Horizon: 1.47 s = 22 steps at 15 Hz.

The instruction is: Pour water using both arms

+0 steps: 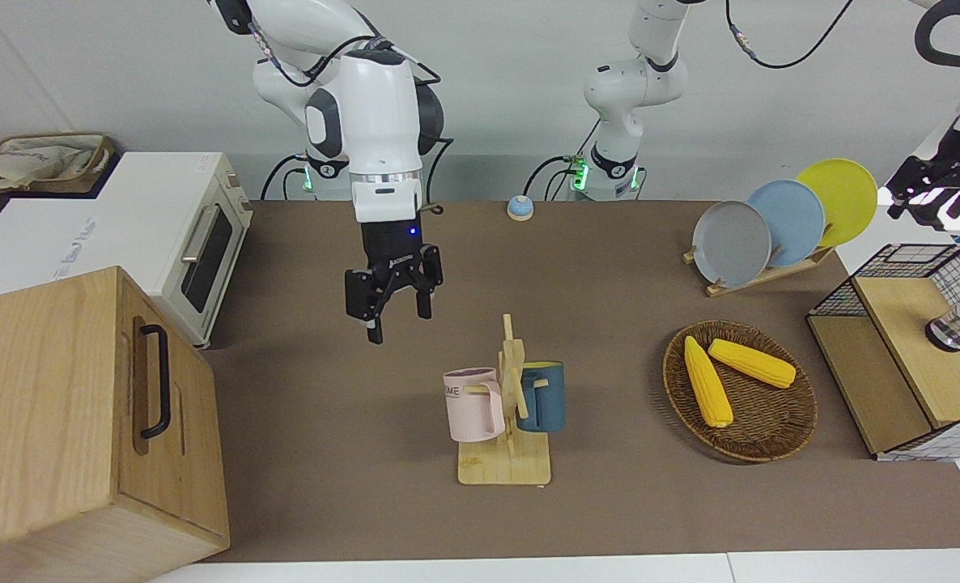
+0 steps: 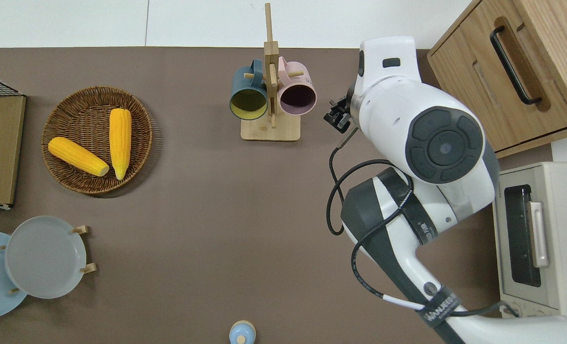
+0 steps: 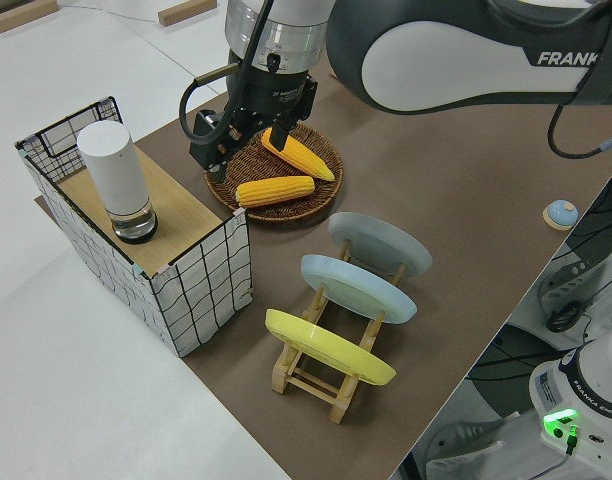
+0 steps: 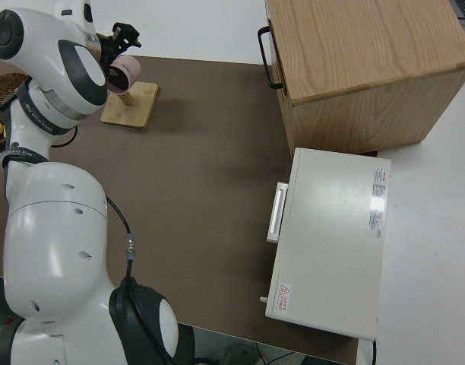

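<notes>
My right gripper (image 1: 395,317) hangs open and empty in the air, its white arm reaching out over the brown mat. The overhead view shows this gripper (image 2: 337,114) just beside the pink mug (image 2: 297,95), toward the right arm's end, not touching it. The pink mug (image 1: 473,404) and a dark blue mug (image 1: 542,396) hang on a wooden mug rack (image 1: 506,465). My left gripper (image 3: 241,150) is up in the air, open and empty, near the wire crate (image 3: 201,285) and the wicker basket (image 3: 286,210). It is outside the overhead view.
A white cylinder (image 3: 116,178) stands on the crate's wooden lid. Two corn cobs (image 1: 707,380) lie in the basket. A plate rack (image 1: 771,271) holds three plates. A wooden cabinet (image 1: 67,421) and a white toaster oven (image 1: 156,235) fill the right arm's end. A small blue bell (image 1: 520,208) sits near the robots.
</notes>
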Tool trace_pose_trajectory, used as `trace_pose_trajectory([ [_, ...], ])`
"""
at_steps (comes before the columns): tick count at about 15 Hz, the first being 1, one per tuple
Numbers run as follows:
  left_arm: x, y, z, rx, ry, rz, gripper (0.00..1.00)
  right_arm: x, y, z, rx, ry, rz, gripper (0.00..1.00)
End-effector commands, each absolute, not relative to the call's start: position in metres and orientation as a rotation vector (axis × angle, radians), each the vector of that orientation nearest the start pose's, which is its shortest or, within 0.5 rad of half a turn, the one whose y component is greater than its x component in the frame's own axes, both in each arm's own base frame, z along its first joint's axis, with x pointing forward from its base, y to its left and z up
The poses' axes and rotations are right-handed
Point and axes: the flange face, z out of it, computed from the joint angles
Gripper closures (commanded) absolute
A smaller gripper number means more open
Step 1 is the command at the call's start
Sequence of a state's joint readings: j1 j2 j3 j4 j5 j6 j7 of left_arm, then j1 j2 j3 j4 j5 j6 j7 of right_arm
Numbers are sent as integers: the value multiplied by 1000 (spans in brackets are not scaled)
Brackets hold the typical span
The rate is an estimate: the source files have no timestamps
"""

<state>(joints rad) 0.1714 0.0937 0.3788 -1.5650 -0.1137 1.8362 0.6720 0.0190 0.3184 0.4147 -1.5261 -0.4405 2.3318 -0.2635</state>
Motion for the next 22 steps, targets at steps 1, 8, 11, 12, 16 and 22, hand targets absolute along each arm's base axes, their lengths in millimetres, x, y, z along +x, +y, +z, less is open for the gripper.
trace_pose_trajectory([
  [1, 521, 334, 589, -3105, 150, -424, 0, 658, 257, 525, -2907, -1414, -911, 13],
  [8, 521, 373, 576, -3084, 73, -725, 0, 671, 275, 494, -2854, -1451, -937, 13],
  [11, 526, 375, 568, -3064, 82, -828, 0, 675, 280, 481, -2831, -1465, -956, 13],
  [12, 528, 377, 563, -3057, 91, -835, 0, 677, 282, 477, -2825, -1478, -965, 13],
  [16, 537, 388, 541, -3041, 122, -949, 0, 686, 287, 465, -2806, -1482, -1008, 13],
  [22, 553, 393, 522, -2969, 58, -1018, 0, 696, 292, 457, -2800, -1487, -1020, 17],
])
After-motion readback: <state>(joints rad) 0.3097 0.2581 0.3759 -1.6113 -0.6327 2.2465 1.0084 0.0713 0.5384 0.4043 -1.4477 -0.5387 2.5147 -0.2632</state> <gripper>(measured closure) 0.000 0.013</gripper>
